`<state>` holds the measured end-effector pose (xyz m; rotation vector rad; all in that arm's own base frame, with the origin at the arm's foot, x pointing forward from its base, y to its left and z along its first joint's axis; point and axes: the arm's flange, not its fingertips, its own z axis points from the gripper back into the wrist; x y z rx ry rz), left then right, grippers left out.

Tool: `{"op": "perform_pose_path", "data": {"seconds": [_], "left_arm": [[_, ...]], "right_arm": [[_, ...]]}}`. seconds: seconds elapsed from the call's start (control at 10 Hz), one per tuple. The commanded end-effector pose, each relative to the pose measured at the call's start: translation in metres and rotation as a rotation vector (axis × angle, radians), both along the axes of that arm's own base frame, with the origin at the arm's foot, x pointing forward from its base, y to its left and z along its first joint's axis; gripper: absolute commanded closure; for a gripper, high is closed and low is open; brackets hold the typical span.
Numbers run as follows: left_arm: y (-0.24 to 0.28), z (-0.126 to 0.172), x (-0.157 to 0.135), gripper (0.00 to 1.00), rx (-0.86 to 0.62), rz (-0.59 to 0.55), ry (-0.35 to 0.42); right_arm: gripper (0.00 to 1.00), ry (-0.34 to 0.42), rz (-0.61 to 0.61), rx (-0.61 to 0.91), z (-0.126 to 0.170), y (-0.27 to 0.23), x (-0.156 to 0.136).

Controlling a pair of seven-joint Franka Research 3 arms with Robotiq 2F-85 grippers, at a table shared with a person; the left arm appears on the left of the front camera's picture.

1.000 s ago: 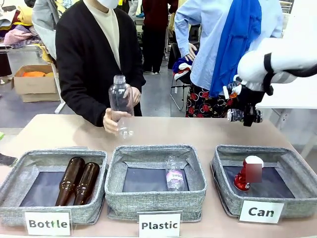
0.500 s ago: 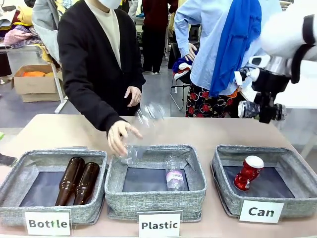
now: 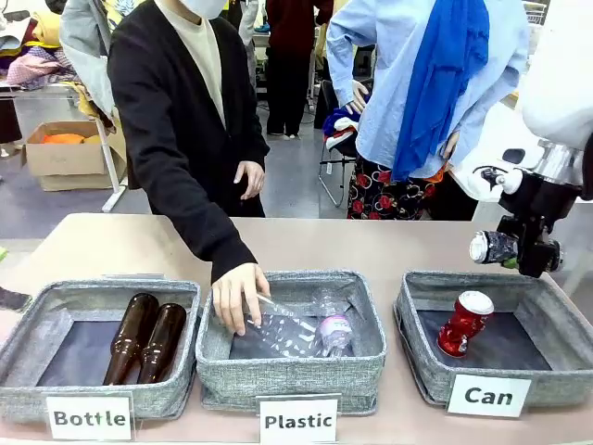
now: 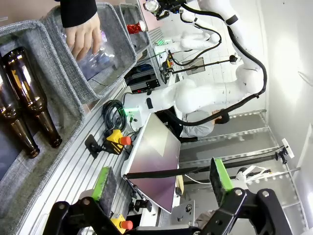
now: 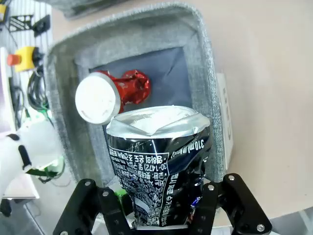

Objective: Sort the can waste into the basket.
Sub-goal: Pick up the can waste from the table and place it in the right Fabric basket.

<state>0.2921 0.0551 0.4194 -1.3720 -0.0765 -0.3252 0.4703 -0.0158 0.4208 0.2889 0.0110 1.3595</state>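
Black-silver crushed can clamped in right gripper, above Can basket

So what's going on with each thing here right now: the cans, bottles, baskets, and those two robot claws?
Black can: crushed, clamped in right gripper above the Can basket.
Red can: crushed, standing inside the Can basket.
Brown bottles: two, lying side by side in the Bottle basket.
Clear bottles: in the Plastic basket, person's hand on one.
Left gripper: open, holding nothing.
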Motion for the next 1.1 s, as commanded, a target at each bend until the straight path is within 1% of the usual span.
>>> {"op": "perform_pose_path", "data": {"seconds": [0.0, 0.1, 0.2, 0.3, 0.4, 0.6, 0.7, 0.9, 1.0], "left_arm": [[0.0028, 0.0002, -0.0047, 0.0, 0.0, -0.01, 0.002], [0.0028, 0.0002, -0.0047, 0.0, 0.0, -0.01, 0.002], [0.0028, 0.0002, -0.0047, 0.0, 0.0, -0.01, 0.002], [0.0028, 0.0002, -0.0047, 0.0, 0.0, -0.01, 0.002], [0.0028, 0.0002, -0.0047, 0.0, 0.0, -0.01, 0.002], [0.0028, 0.0002, -0.0047, 0.0, 0.0, -0.01, 0.002], [0.0028, 0.0002, -0.0047, 0.0, 0.0, -0.01, 0.002], [0.0028, 0.0002, -0.0047, 0.0, 0.0, -0.01, 0.002], [0.0028, 0.0002, -0.0047, 0.0, 0.0, -0.01, 0.002]], "right_arm": [[1.0, -0.013, 0.02, 0.045, 0.0038, 0.0039, 0.0024], [1.0, -0.009, 0.022, 0.049, 0.004, 0.0036, 0.0043], [0.5, -0.008, 0.025, 0.044, 0.0031, 0.0023, 0.0048], [0.41, 0.003, 0.027, 0.031, 0.0028, 0.0028, 0.0049], [0.0, 0.004, 0.023, 0.029, 0.0038, 0.0026, 0.0051], [0.0, 0.004, 0.013, 0.033, 0.004, 0.001, 0.0045], [0.18, 0.009, 0.01, 0.037, 0.0032, 0.0013, 0.0048], [0.0, 0.017, 0.012, 0.039, 0.0027, 0.0013, 0.0049], [0.0, 0.017, 0.016, 0.044, 0.0034, 0.0014, 0.0039]]}}
